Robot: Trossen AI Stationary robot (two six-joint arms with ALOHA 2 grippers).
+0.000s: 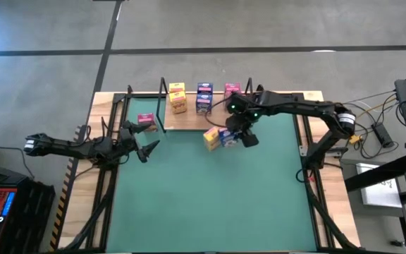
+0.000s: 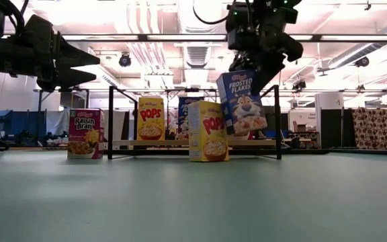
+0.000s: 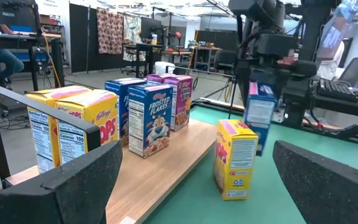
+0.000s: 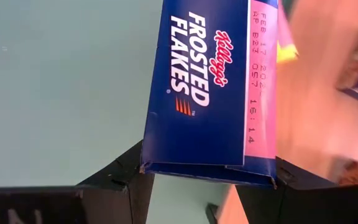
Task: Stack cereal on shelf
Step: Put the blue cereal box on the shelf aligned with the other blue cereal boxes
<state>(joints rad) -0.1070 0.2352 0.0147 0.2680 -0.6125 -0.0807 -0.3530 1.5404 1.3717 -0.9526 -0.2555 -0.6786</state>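
I'm working in what looks like a robotics lab or large open workshop hall. Past the worktop [image 1: 210,190], covered by a green mat, the low view shows an industrial ceiling with exposed ducts [image 2: 140,57], pipes and strip lights. Black metal frames [image 2: 109,121] and desks stand about the hall, and a patterned curtain [image 2: 375,128] hangs at the far side. From the left wrist view I see more desks with monitors [image 3: 151,28], office chairs [image 3: 356,68], a keyboard [image 3: 340,90] and loose cables. The floor around my station is bare grey concrete [image 1: 259,28] with taped lines. Electronics and wiring [image 1: 383,130] sit beside the rig.
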